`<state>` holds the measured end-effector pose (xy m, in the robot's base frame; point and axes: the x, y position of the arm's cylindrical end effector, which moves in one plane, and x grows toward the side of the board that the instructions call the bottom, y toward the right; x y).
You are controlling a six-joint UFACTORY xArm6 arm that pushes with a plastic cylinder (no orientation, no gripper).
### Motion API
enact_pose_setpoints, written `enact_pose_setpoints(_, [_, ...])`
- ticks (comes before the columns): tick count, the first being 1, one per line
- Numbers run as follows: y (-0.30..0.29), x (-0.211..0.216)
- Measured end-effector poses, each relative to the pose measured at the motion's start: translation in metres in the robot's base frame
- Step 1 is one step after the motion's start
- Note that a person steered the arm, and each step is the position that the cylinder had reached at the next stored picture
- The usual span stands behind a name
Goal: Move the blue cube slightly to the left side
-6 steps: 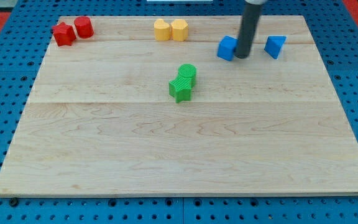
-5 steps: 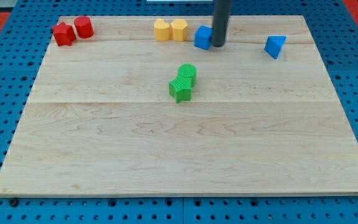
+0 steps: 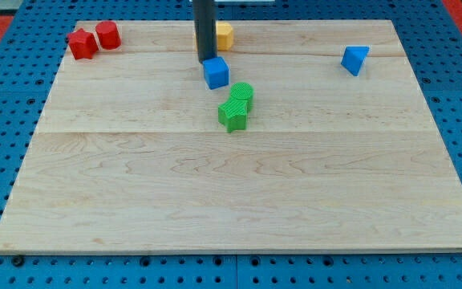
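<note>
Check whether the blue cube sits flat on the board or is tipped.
Flat, apparently: the blue cube shows a level top face, just above the green blocks. My tip stands at its upper edge.

The dark rod is running out of the view's top edge, so its upper length is not showing. It is standing in front of the yellow blocks near the board's top edge, covering most of the left one (the right one is mostly showing), and the left one's shape cannot be made out. Whether the tip is touching the blue cube cannot be told.
</note>
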<state>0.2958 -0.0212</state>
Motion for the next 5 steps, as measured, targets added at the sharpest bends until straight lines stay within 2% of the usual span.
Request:
enact_pose_setpoints(1, [0.070, 0.010])
enact_pose_setpoints(2, [0.067, 0.034])
enact_pose_setpoints(3, [-0.042, 0.019])
enact_pose_setpoints(4, [-0.093, 0.010])
enact_pose_setpoints(5, [-0.157, 0.049])
